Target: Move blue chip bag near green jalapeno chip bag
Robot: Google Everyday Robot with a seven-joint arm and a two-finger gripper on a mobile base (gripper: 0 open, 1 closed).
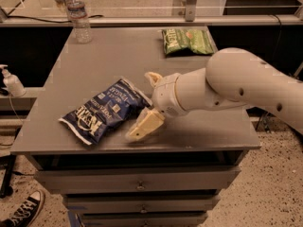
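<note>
The blue chip bag (106, 110) lies flat on the grey table (104, 56), at the front left, with its white lettering facing up. The green jalapeno chip bag (187, 40) lies flat at the table's back right, well apart from the blue bag. My gripper (148, 103) is open at the blue bag's right end. One cream finger (152, 78) is behind that end and the other (144, 126) is in front of it, low over the table. The white arm reaches in from the right.
A clear water bottle (79, 15) stands at the table's back left. A spray bottle (12, 82) sits on a lower ledge to the left. Drawers (137, 181) are under the tabletop. A sneaker (23, 213) is on the floor at bottom left.
</note>
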